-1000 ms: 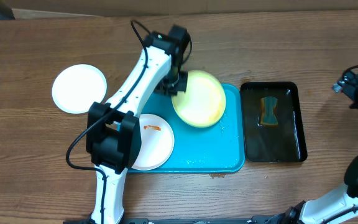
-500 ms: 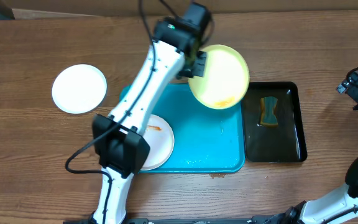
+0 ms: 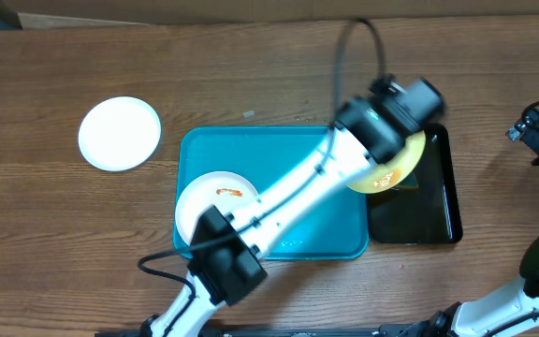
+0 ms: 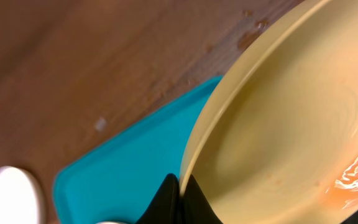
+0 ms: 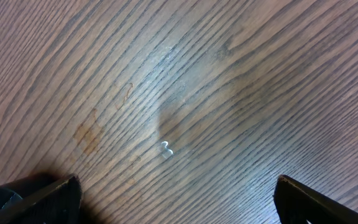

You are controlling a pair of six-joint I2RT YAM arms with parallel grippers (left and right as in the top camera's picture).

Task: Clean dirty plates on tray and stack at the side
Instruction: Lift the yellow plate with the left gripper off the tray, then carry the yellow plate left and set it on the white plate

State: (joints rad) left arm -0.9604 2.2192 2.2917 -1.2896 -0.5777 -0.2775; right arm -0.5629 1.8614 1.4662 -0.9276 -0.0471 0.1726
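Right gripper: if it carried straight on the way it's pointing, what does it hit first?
The bare wooden tabletop: ahead of the right gripper, jaws open, the wrist view shows only wood grain and a tiny white speck. Distance unclear.

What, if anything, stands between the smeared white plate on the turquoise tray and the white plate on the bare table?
Nothing visible does, except the turquoise tray, whose raised rim the smeared white plate must clear to reach the other white plate. The left arm, holding the pale yellow plate, overlaps only the smeared plate's far edge.
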